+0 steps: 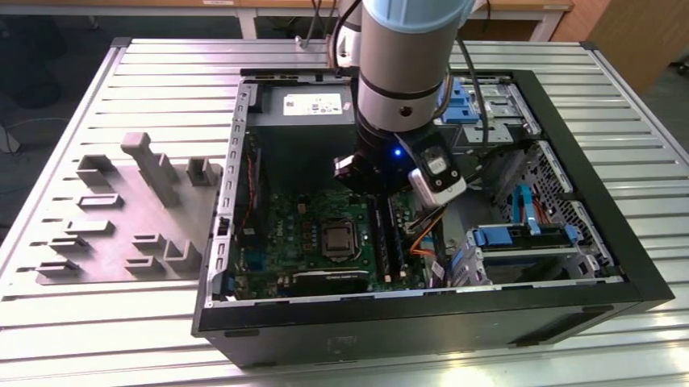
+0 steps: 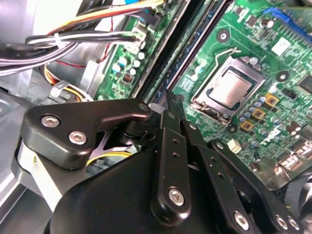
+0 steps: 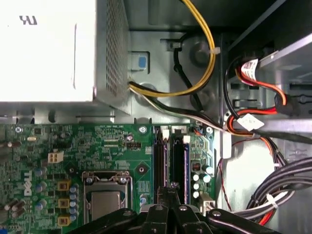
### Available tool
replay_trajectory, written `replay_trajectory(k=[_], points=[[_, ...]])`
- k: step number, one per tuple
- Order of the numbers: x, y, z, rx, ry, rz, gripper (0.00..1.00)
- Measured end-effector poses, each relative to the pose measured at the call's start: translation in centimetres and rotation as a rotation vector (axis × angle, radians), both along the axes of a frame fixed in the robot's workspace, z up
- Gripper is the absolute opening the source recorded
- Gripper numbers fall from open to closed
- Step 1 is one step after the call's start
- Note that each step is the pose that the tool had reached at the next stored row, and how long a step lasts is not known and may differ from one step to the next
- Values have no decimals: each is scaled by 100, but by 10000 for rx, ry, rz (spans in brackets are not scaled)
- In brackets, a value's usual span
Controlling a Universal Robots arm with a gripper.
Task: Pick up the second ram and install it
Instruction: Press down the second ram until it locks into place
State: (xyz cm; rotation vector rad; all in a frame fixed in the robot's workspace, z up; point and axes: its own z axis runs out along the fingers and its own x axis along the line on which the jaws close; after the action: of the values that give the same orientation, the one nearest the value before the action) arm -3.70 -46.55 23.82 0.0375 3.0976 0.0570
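My gripper (image 1: 379, 184) hangs low inside the open computer case, over the far end of the long black slots (image 1: 386, 235) of the green motherboard (image 1: 290, 234). In both wrist views its two slim black fingers (image 2: 171, 105) are pressed together, with nothing showing between them. The gripper's tip (image 3: 168, 188) sits right over one end of the two slots (image 3: 170, 158). A thin bluish strip (image 3: 166, 158) runs edge-on along the slot under the tip; it looks like the second ram standing in its slot, but I cannot tell for sure.
The processor socket (image 3: 103, 202) lies beside the slots. The pale power supply (image 3: 48, 48) and its yellow and black cables (image 3: 204, 58) are close behind them. Drive cages with blue clips (image 1: 517, 238) fill the case's right side. A grey parts holder (image 1: 129, 214) stands left of the case.
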Motion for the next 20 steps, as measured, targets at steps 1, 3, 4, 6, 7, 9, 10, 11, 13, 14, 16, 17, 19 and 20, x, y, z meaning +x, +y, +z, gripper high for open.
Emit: replay_trajectory(k=[1, 3, 4, 6, 7, 9, 10, 11, 13, 14, 16, 17, 19, 20], points=[[0, 12, 0, 0, -1, 0, 11], [0, 37, 0, 0, 0, 0, 11], [0, 52, 0, -1, 0, 1, 11], [0, 80, -1, 0, 0, 1, 11], [0, 93, -1, 1, -1, 0, 11], [0, 115, -1, 0, 0, 1, 11], [0, 125, -1, 0, 0, 0, 11], [0, 136, -2, 0, 0, 0, 11], [0, 159, -2, -1, 0, 0, 11], [0, 170, -2, -1, 0, 1, 11], [1, 182, -3, 0, 0, 1, 11], [1, 182, -3, 0, 0, 1, 11], [0, 182, -3, 1, 0, 1, 11], [0, 182, -3, 1, 0, 1, 11]])
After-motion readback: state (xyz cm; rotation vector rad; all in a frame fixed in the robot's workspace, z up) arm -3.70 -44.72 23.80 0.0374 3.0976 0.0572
